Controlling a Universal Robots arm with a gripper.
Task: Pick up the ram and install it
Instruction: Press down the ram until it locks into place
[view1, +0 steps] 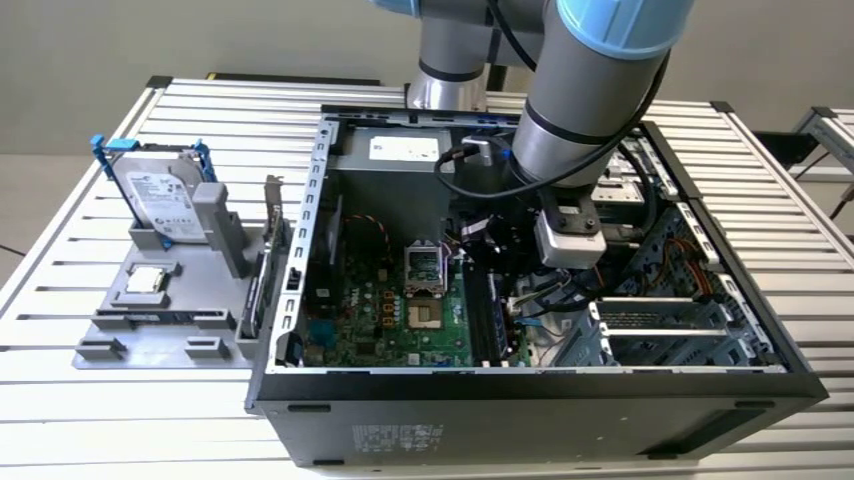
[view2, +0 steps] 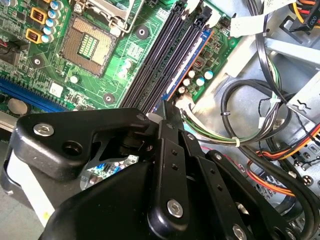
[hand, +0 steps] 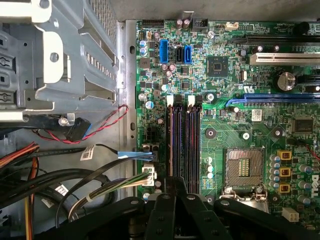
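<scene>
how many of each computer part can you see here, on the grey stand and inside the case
hard drive: 1
processor chip: 1
ram stick: 1
motherboard: 1
total: 4

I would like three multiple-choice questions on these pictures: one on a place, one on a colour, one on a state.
1. Where is the silver hard drive with blue brackets?
A. on the grey plastic holder, at the exterior view's left of the open black computer case
B. inside that case
C. on the arm

2. What colour is the large motherboard circuit board?
A. red
B. white
C. green

3. In what state is the square processor socket?
A. under a fan cooler
B. empty, contacts bare
C. covered by a drive

Answers: 1 A, it stands on the holder outside the case. 2 C, both wrist views show a green board. 3 B, the first wrist view shows bare contacts.
</scene>
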